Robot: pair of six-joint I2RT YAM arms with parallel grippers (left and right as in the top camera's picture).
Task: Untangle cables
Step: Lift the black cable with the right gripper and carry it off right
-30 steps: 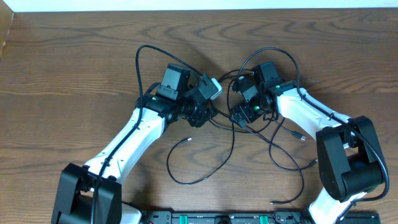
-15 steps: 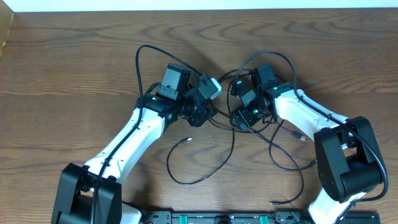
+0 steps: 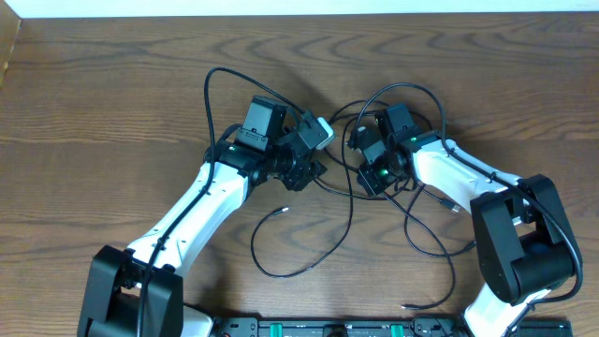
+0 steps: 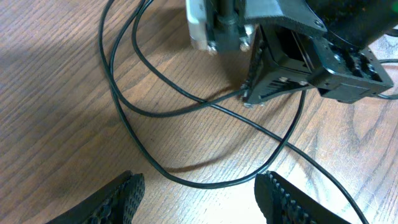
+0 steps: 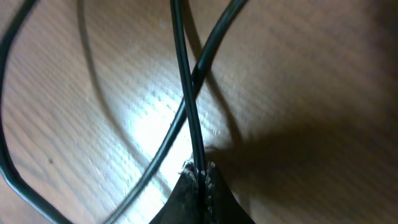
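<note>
Open table [image 3: 103, 84] lay left and far; cables [image 3: 285, 274] crowded centre-right. Both arms angled inward. Left gripper [image 4: 199, 190] stood wide, empty; right gripper [image 5: 198, 174] pinched a black cable [image 5: 184, 87].

White arm shells [image 3: 192, 211] with black joints [image 3: 519, 239] (small green lights [image 3: 232, 148] near the wrists)
</note>
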